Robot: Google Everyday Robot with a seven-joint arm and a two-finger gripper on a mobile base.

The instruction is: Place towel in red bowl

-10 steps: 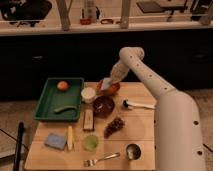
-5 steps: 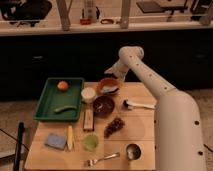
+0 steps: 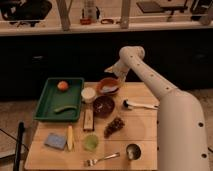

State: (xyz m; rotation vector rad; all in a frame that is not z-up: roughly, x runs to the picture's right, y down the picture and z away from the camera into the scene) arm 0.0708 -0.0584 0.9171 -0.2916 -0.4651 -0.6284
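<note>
The red bowl (image 3: pixel 108 85) stands at the back middle of the wooden table. A pale, bluish towel (image 3: pixel 111 90) lies inside it, toward its front right. My gripper (image 3: pixel 112 68) hangs in the air just above the bowl's back edge, clear of the towel. The white arm reaches in from the lower right and bends at the elbow (image 3: pixel 131 54).
A green tray (image 3: pixel 47 106) at the left holds an orange (image 3: pixel 62 85) and a green vegetable (image 3: pixel 63 108). A white cup (image 3: pixel 88 94), a dark bowl (image 3: pixel 104 105), grapes (image 3: pixel 114 126), a white-handled tool (image 3: pixel 138 104), a green cup (image 3: pixel 90 142), a sponge (image 3: pixel 55 140), a fork (image 3: pixel 102 159) and a metal cup (image 3: pixel 132 150) crowd the table.
My gripper was down at the red bowl one second ago. It has risen up and back from the bowl, and the towel stays in the bowl.
</note>
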